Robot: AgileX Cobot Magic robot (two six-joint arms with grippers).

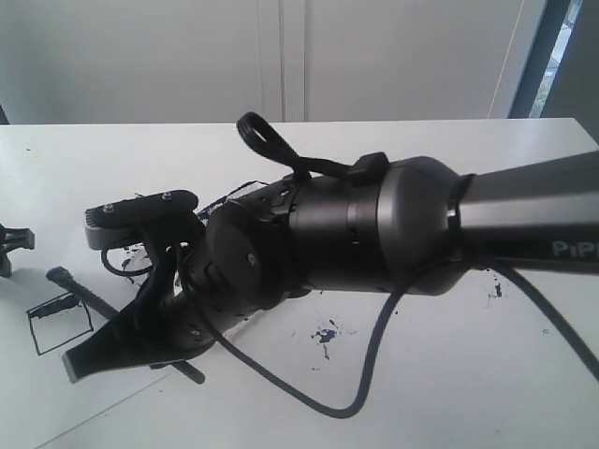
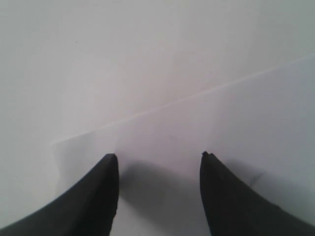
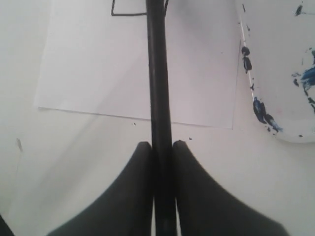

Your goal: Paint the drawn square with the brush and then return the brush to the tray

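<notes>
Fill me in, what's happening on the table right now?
The right gripper is shut on the brush, gripping its handle and aiming it across the paper toward the drawn square. The square is a thin outline, with a dark stroke of paint inside already. The tray, smeared with blue paint, sits beside the paper. The left gripper is open and empty over bare paper.

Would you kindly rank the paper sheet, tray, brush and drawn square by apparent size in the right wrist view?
1. paper sheet
2. tray, though partly out of frame
3. brush; close to the camera, so its place against the tray is unsure
4. drawn square, mostly cut off
</notes>
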